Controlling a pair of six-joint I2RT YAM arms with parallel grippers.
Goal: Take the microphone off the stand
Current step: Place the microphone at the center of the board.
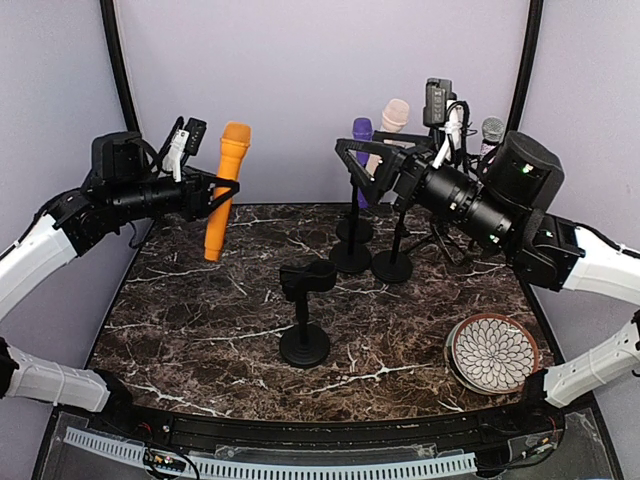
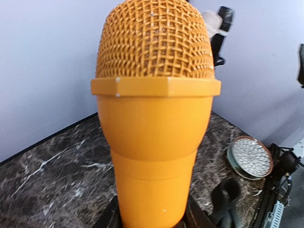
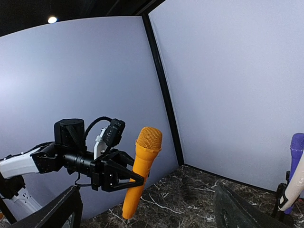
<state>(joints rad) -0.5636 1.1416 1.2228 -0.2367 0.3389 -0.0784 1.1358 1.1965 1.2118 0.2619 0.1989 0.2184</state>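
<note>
Marble table [image 1: 200, 330], empty stand [image 1: 304, 320] at its middle, orange microphone [image 1: 232, 150] in the air up and left of the stand.
The left gripper [image 1: 222, 190] clamps the handle upright, clear of the stand's clip; the right gripper [image 1: 358, 172], up and right of the stand, is spread wide, grasping nothing.

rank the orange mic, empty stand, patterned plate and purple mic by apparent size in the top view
1. orange mic, longest, though held up nearer the camera.
2. empty stand and patterned plate: about alike, one taller, one wider.
3. purple mic, partly hidden.
</note>
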